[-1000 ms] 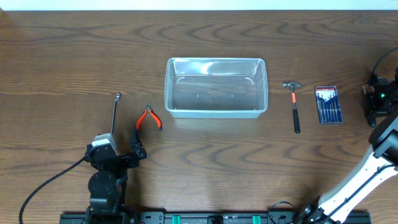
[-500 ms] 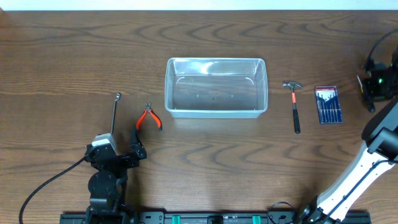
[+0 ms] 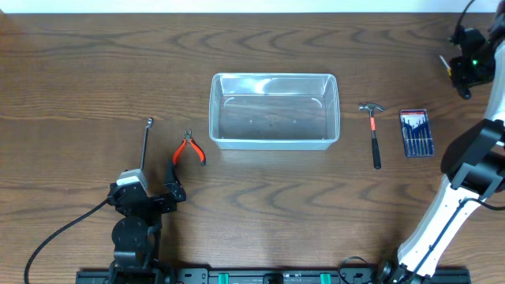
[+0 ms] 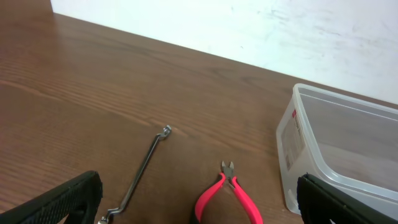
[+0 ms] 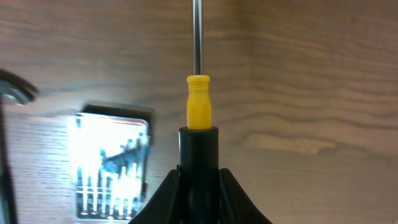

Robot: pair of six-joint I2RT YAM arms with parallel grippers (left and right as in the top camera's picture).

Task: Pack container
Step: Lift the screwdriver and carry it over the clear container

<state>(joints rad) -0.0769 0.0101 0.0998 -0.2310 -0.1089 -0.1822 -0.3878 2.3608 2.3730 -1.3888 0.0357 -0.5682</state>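
Black left arm (image 3: pixel 130 229) with looping black cable (image 3: pixel 63 233), white-and-black right arm (image 3: pixel 458 197), green light (image 3: pixel 474 61) at its wrist

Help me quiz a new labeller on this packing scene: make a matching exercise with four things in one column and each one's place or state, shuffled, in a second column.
Things
1. pliers
2. hammer
3. screwdriver
4. container

Places or states
A. clamped in the right claw
B. empty, in the middle of the table
C. lying between the wrench and the container
D. lying between the container and the blue case

Pairs: 1-C, 2-D, 3-A, 4-B
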